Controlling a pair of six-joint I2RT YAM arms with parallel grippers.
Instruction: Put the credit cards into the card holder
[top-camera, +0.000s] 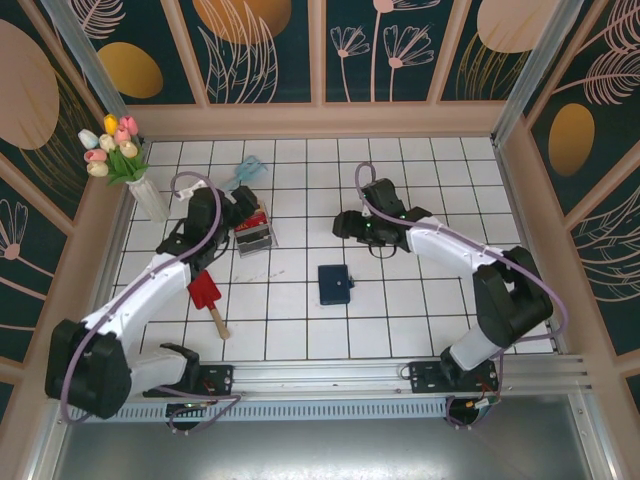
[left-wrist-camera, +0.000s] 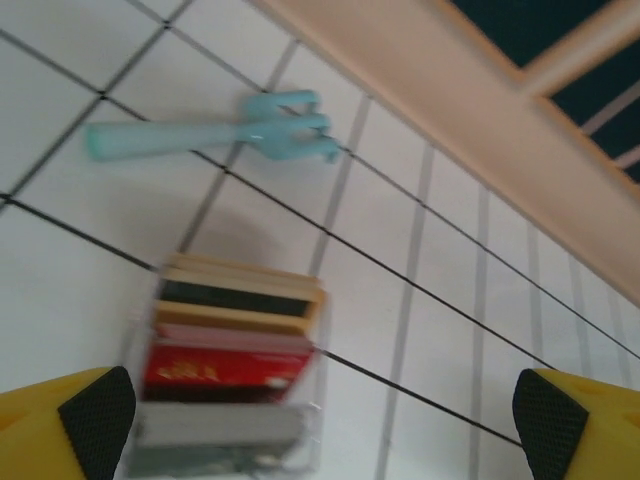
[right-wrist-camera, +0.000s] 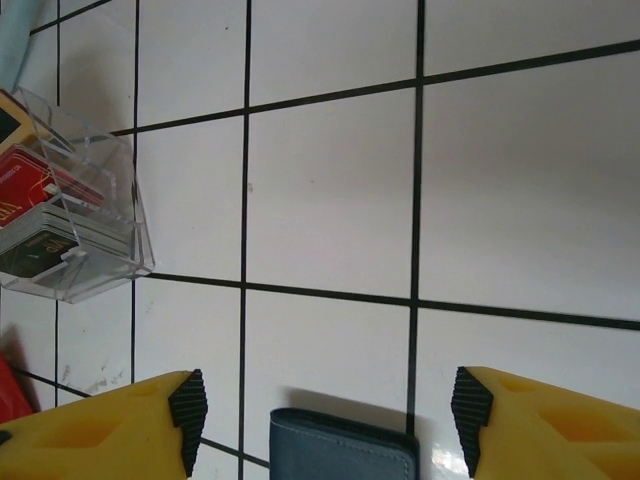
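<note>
**Operator:** What sits closest to the lens?

**Spotter:** Your left claw (left-wrist-camera: 322, 420). Its black pads (left-wrist-camera: 95, 420) stand at 8 and 4 o'clock of the wrist view, spread wide with nothing between them. Your right claw (right-wrist-camera: 329, 415) is spread the same way and is empty.

**Operator:** And the card holder?

**Spotter:** In your right wrist view the card holder (right-wrist-camera: 343, 447) lies flat on the worktop (right-wrist-camera: 330, 200) at 6 o'clock. It is in line with the gap between the fingers, and neither finger touches it. From above it lies near the middle of the tiles, with your right claw at its 12 o'clock.

**Operator:** The credit cards?

**Spotter:** The credit cards (left-wrist-camera: 228, 365) stand on edge in a clear rack (right-wrist-camera: 110, 200), tan, dark and red. The rack is at 10 o'clock from the holder, well apart from it. Your left claw hangs over the rack.

**Operator:** Further out?

**Spotter:** A teal fork (left-wrist-camera: 210, 135) lies at the rack's 12 o'clock. A vase (top-camera: 150, 198) of tulips stands in the 10 o'clock corner.
</note>
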